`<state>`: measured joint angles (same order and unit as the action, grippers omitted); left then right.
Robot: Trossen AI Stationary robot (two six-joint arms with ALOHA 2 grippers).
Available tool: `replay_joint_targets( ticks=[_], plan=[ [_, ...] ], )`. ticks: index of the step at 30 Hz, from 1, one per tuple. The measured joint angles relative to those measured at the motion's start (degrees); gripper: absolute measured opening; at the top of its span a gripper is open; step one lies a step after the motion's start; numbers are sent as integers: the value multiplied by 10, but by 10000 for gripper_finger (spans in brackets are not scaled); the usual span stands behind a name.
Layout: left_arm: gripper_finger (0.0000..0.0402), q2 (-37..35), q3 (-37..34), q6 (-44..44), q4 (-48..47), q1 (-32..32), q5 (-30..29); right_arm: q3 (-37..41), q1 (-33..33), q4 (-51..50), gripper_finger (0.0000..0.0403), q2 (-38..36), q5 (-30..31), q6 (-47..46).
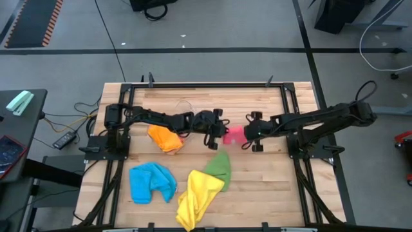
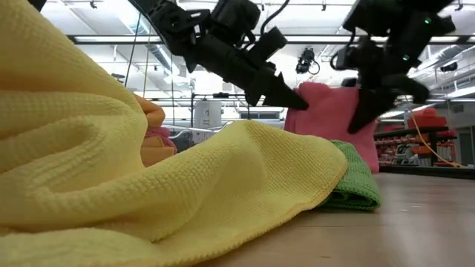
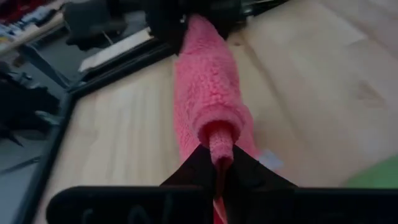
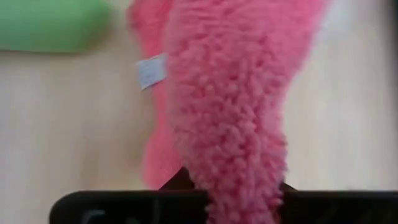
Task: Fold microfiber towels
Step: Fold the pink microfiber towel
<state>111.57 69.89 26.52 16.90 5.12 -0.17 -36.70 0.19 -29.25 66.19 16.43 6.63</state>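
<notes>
From above we see the left gripper and the right gripper facing each other at the middle of the wooden table, each closed on one end of the pink towel. The orange towel lies by the left arm; the blue towel, yellow towel and green towel lie nearer the front edge. In the low view the pink towel hangs lifted between both grippers, and both wrist views show closed fingers pinching pink cloth.

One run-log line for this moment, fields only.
left pincer: shut on pink towel | right pincer: shut on pink towel | towel: stretched between both, mid-table | others: unfolded
</notes>
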Motion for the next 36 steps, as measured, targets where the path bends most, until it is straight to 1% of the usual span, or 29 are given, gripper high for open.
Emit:
replay_joint_targets(
  ticks=[4, 5, 6, 8, 11, 13, 15, 17, 21, 24, 27, 32, 36],
  plan=[
    [21, -8, -1, 32, 24, 40, 2, -36, -15, -38, 16, 0, 130, 30],
    [25, -11, 0, 41, 44, 49, 1, -39, -20, -38, 16, 0, 152, 45],
    [29, -12, 2, 44, 52, 56, 0, -39, -25, -37, 16, 0, 165, 59],
    [34, -12, 2, 39, 40, 65, 3, -38, -35, -30, 16, 6, 171, 71],
    [32, 1, 0, 26, 5, 54, 50, -18, -35, -15, 16, 31, 150, 68],
    [25, 13, 0, 14, -12, 39, 59, -2, -18, 12, 16, 56, 129, 67],
    [18, 30, 0, 7, -10, 21, 61, 8, 6, 39, 16, 82, 111, 58],
    [17, 48, 0, 4, -8, -1, 60, 11, 39, 56, 17, 112, 106, 40],
    [29, 62, 0, 12, -8, -41, 56, 10, 111, 70, 17, 162, 102, 6],
    [35, 63, 0, 27, -4, -61, 27, 10, 153, 77, 17, 183, 108, -9],
    [30, 61, 0, 12, -6, -66, 16, 10, 180, 76, 17, 177, 104, -37],
    [16, 58, 0, -20, -7, -85, 14, 10, 224, 71, 17, 125, 60, -79],
    [25, 49, 0, -44, -5, -106, 17, 7, 233, 69, 17, 82, -26, -121]
  ],
)
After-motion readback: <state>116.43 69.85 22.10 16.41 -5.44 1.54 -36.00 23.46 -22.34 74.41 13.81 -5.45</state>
